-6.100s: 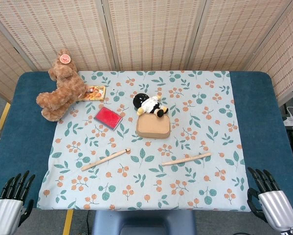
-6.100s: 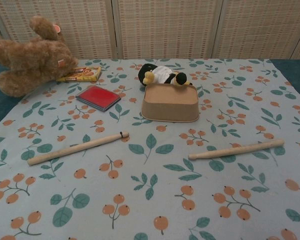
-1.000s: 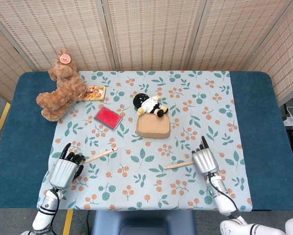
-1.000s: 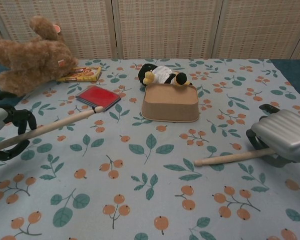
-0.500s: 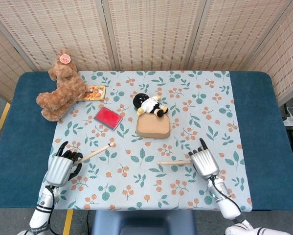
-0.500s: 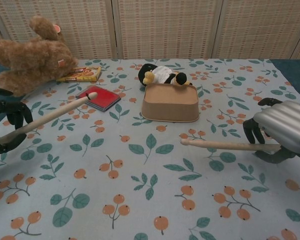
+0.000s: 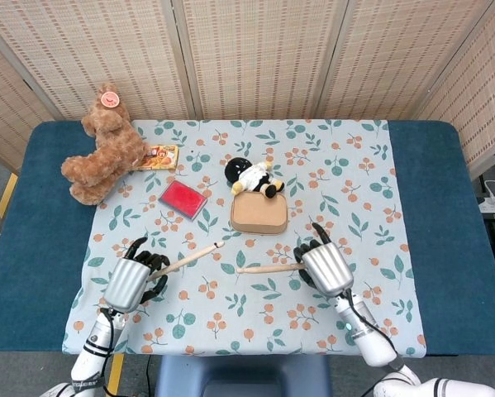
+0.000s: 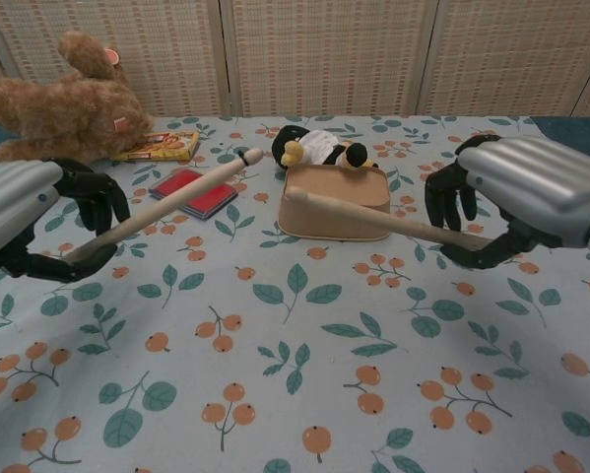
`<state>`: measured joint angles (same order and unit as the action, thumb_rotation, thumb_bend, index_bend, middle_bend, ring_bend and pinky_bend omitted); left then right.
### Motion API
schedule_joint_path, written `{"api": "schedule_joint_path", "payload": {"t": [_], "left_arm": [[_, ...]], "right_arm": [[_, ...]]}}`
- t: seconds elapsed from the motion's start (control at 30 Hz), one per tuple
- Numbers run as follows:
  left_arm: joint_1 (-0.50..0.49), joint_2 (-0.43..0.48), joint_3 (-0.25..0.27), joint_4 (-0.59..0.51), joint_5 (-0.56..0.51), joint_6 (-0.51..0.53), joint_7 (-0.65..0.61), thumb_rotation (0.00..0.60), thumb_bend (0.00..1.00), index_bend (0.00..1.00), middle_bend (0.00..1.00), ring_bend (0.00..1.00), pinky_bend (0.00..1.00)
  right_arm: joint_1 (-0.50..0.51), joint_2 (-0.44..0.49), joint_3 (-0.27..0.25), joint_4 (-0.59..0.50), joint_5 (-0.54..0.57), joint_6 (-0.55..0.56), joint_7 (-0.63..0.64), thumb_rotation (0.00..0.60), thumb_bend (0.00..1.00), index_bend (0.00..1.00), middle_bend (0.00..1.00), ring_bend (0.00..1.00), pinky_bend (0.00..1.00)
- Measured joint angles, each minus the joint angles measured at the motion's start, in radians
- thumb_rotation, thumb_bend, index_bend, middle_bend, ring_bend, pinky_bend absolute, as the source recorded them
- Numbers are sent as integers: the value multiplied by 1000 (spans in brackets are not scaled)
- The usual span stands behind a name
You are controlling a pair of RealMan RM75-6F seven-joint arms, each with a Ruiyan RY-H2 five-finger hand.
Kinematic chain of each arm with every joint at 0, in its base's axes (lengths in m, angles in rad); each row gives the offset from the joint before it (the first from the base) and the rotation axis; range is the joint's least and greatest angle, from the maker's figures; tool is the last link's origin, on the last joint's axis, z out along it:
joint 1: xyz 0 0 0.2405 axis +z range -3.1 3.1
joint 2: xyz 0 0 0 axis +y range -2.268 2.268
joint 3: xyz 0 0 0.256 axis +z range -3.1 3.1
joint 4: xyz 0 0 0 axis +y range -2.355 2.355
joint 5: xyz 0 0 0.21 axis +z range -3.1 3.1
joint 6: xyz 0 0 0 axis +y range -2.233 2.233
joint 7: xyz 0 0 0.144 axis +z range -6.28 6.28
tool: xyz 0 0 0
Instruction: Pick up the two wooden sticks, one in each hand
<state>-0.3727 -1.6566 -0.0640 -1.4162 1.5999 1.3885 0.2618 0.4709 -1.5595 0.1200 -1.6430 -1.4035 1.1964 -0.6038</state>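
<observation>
Both raised, left robot hand (image 8: 24,222) gripping left stick (image 8: 166,209), right robot hand (image 8: 516,202) gripping right stick (image 8: 373,217) (lift clearest chest-on).

Left hand (image 7: 132,282) raised off the table, fingers (image 8: 96,201) curled around left stick (image 8: 166,212), which slants up and inward. Right hand (image 7: 326,267) likewise raised, fingers (image 8: 450,202) wrapped on right stick (image 8: 373,219), stick tip pointing toward the left
</observation>
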Motion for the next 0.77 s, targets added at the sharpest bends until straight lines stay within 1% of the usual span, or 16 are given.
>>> {"api": "schedule_joint_path", "payload": {"t": [0.2,0.37,0.57,0.77], "left_arm": [[-7,-21,-5,-99,4,1,127,600,562,793,819,485,198],[-3,-54,-4,-159,6,11,236,600,562,794,839,491,199],[10,-88,-4,-180,-11,22,292,600,564,794,840,491,200],[15,-109,-4,-171,-8,32,315,600,565,793,841,493,201]], "right_arm": [[22,-8,25,-30,33,-13,-13,600,372,958,791,492,128],[27,-2,31,-59,52,-16,-6,600,375,958,791,492,132],[34,7,28,-69,62,-21,2,600,376,958,791,492,132],[40,16,23,-71,73,-31,27,600,382,958,791,492,132]]}}
